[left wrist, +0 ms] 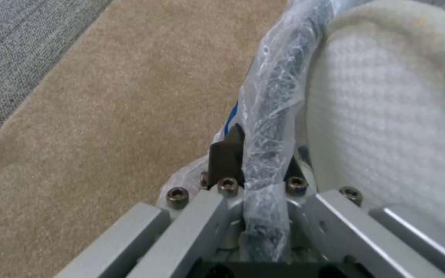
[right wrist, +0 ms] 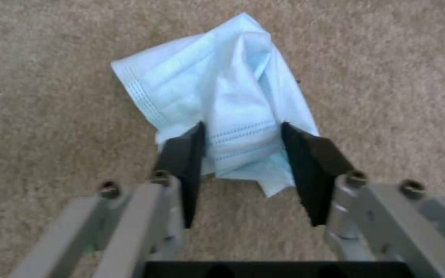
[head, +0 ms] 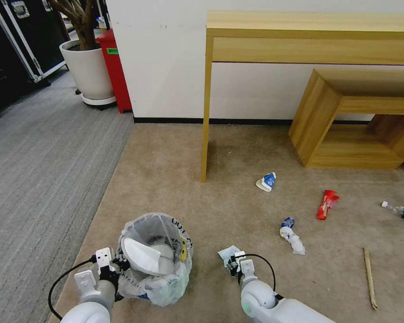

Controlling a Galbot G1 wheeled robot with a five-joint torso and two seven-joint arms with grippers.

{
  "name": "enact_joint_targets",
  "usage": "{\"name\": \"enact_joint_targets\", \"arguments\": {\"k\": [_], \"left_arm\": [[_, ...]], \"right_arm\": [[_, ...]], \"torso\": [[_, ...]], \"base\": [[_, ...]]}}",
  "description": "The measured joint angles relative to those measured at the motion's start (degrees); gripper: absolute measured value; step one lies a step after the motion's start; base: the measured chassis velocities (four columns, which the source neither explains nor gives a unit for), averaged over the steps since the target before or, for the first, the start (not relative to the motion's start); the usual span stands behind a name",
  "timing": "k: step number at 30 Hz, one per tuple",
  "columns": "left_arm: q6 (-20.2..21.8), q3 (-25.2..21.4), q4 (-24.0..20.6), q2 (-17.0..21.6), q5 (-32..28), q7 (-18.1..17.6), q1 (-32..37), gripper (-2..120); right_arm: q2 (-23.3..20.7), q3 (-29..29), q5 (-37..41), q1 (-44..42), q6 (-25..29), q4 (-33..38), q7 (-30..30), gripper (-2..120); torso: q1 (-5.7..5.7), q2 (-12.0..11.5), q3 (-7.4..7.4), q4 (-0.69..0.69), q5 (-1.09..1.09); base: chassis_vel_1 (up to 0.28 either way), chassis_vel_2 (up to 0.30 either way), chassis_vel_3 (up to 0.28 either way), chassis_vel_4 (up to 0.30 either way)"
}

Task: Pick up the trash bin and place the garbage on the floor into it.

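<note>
left gripper [head: 114, 264] at lower left clamps the bin [head: 157, 258] rim; right gripper [head: 232, 260], lower centre, straddles the mask [right wrist: 217, 104] with fingers wide on the floor [head: 238, 206].

Left tool [head: 116, 264] clamped closed; right tool [right wrist: 243, 162] low, jaws apart.

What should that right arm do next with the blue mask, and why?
Probably shut the right pincer: its fingers are open on either side of the mask, which lies on the floor. The left pincer holds the bin nearby.
</note>
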Motion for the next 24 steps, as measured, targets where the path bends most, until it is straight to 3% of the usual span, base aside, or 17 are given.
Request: {"name": "enact_joint_targets", "arguments": {"k": [6,9,13,16,17,20,22,24], "left_arm": [[-0.07,-0.01,0.07,0.03,0.02,0.03,-0.15,0],[-0.1,-0.01,0.68,0.05,0.02,0.03,-0.57,0],[-0.13,-0.02,1.04,0.06,0.01,0.04,-0.81,0],[-0.13,0.08,1.49,0.06,-0.03,0.05,-1.3,0],[-0.13,0.08,1.49,0.06,-0.03,0.05,-1.3,0],[-0.13,0.22,1.63,-0.03,-0.09,-0.03,-1.64,0],[-0.13,0.24,1.63,-0.05,-0.09,-0.03,-1.66,0],[-0.05,0.24,1.5,-0.09,-0.15,-0.15,-1.69,0]], "right_arm": [[-1.85,0.84,-0.99,-0.92,2.08,1.27,-1.3,18],[-4.76,2.85,-2.15,-2.35,6.05,4.53,-4.16,5],[-7.12,4.66,-3.09,-3.57,9.08,8.21,-6.7,0],[-10.77,7.03,-7.04,-5.08,17.88,13.87,-13.2,0],[-10.77,7.03,-7.04,-5.08,17.88,13.87,-13.2,0],[-14.27,8.77,-9.78,-5.41,27.43,19.41,-22.73,0],[-15.05,9.06,-9.88,-5.25,29.33,20.78,-24.84,0],[-17.07,9.49,-9.24,-4.08,34.32,24.33,-30.75,0]], "torso": [[0.0,0.0,0.0,0.0,0.0],[0.0,0.0,0.0,0.0,0.01],[0.0,0.0,0.0,0.0,0.0],[0.0,0.0,-0.01,0.0,0.0],[0.0,0.0,-0.01,0.0,0.0],[0.0,0.0,-0.01,0.0,0.0],[0.0,0.0,-0.01,-0.01,0.0],[0.0,0.0,-0.01,0.0,-0.01]], "base": [[0.0,0.0,0.0,0.0],[0.0,0.0,0.0,0.0],[0.0,0.0,0.0,0.0],[0.0,0.0,0.0,0.0],[0.0,0.0,0.0,0.0],[0.0,0.0,0.0,0.0],[0.0,0.0,0.0,0.0],[0.0,0.0,0.0,0.0]]}}
